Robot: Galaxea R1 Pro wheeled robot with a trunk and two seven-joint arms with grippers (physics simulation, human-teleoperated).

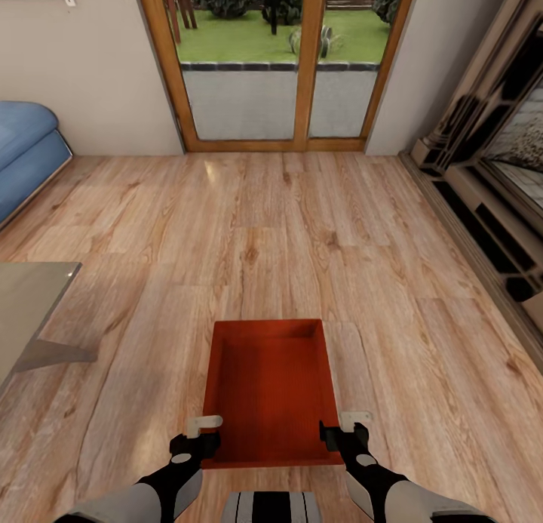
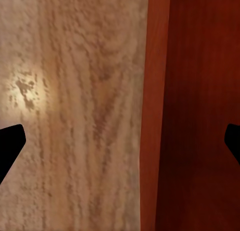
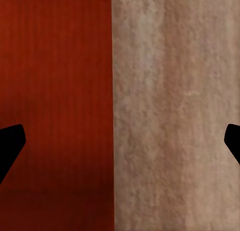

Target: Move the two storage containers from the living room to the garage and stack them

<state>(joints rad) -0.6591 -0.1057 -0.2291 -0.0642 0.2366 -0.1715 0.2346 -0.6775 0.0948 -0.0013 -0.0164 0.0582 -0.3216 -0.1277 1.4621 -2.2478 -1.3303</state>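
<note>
an orange-red bin (image 1: pixel 271 391) sits open side up on the light wood-plank floor (image 1: pixel 302 229) of the living room, straight ahead of the robot and close to it, its long sides running away toward the wood-framed glass doors (image 1: pixel 275 63) in the far wall. the left gripper (image 1: pixel 202 432) is at the bin's near left corner and the right gripper (image 1: pixel 347 428) at its near right corner, each with one pale finger outside the wall and a dark finger on the inner side. in the left wrist view the bin's left wall (image 2: pixel 152 111) runs between the two dark fingertips (image 2: pixel 10 146), with floor planks on one side and the bin's red inside on the other; the jaws stand wide, well apart from the wall on both sides. the right wrist view gives the same picture mirrored: the bin's wall edge (image 3: pixel 112 111) lies between widely parted fingertips (image 3: pixel 10 146), not touched by either. a blue sofa (image 1: pixel 26 157) is against the wall at the far left, a grey tabletop (image 1: pixel 30 304) juts in nearer on the left, and a dark shelf unit (image 1: pixel 490 191) lines the right wall. grass and shrubs show through the door glass.
</note>
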